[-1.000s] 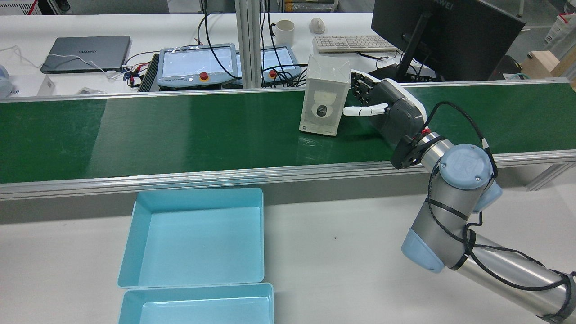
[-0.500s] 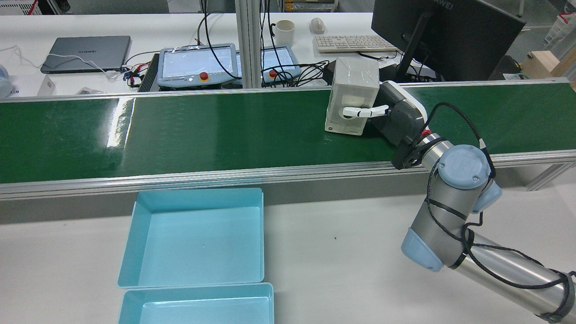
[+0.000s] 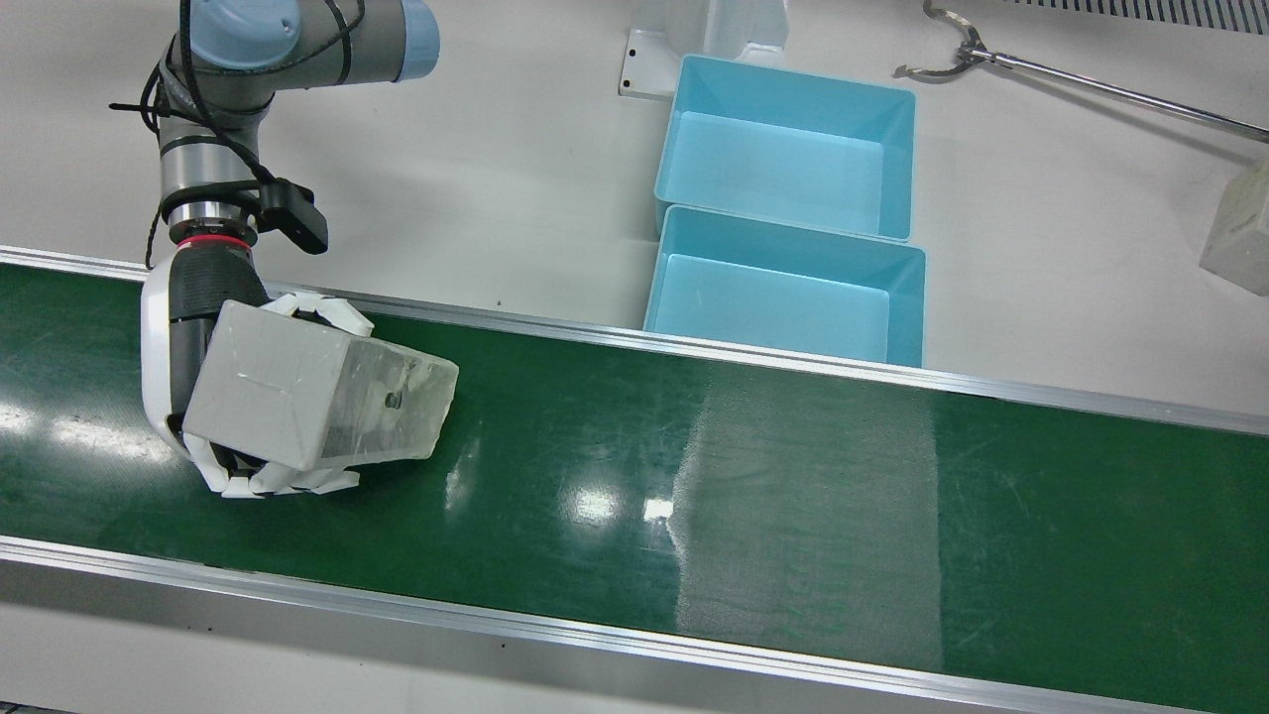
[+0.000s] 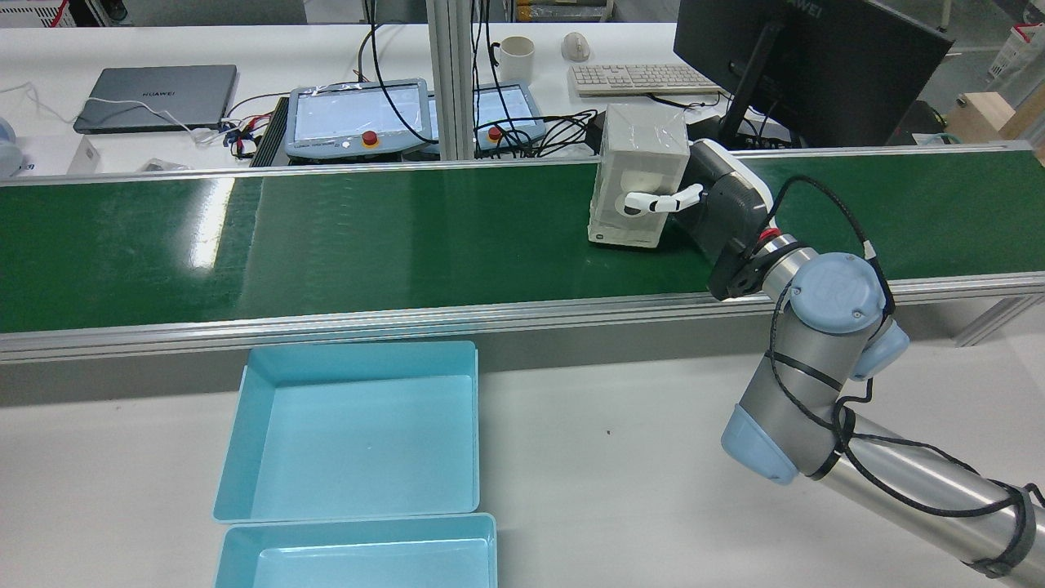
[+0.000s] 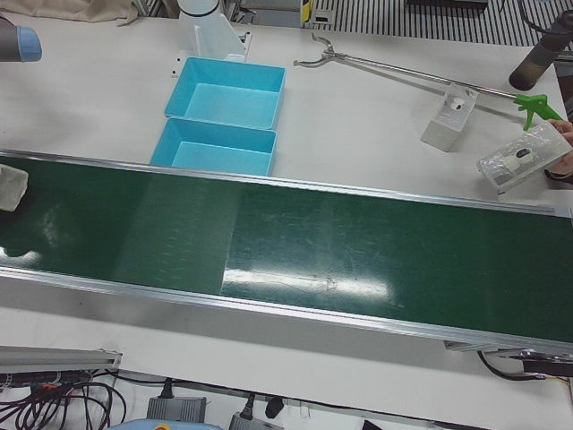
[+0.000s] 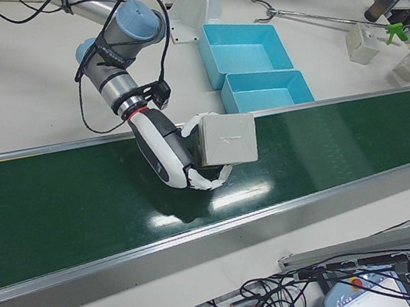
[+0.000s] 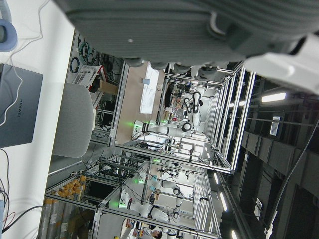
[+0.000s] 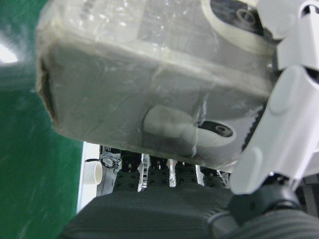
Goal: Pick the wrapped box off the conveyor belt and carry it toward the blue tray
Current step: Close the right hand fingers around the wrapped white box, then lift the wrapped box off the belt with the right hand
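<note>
The wrapped box (image 4: 637, 175), white under clear film, is over the green conveyor belt (image 4: 326, 237) right of centre. My right hand (image 4: 718, 208) is shut on it from the right, thumb across its front face. The front view shows the box (image 3: 317, 397) tilted in the right hand (image 3: 178, 347); the right-front view shows the box (image 6: 222, 139), the hand (image 6: 165, 148) and a shadow under them. I cannot tell whether the box touches the belt. Two blue trays (image 4: 351, 433) (image 4: 359, 555) lie on the table before the belt. My left hand (image 7: 199, 25) shows only as a grey palm.
Teach pendants (image 4: 359, 118), a keyboard (image 4: 637, 77) and a monitor (image 4: 808, 65) stand behind the belt. A metal hook rod (image 3: 1091, 84) and another wrapped box (image 3: 1239, 228) lie on the table beyond the trays. A person's hand holds a wrapped box (image 5: 524, 157) at the far end.
The box rode the belt to the right into my right hand, whose fingers closed on it. Since half a second ago the right arm has shifted slightly; the box has barely moved.
</note>
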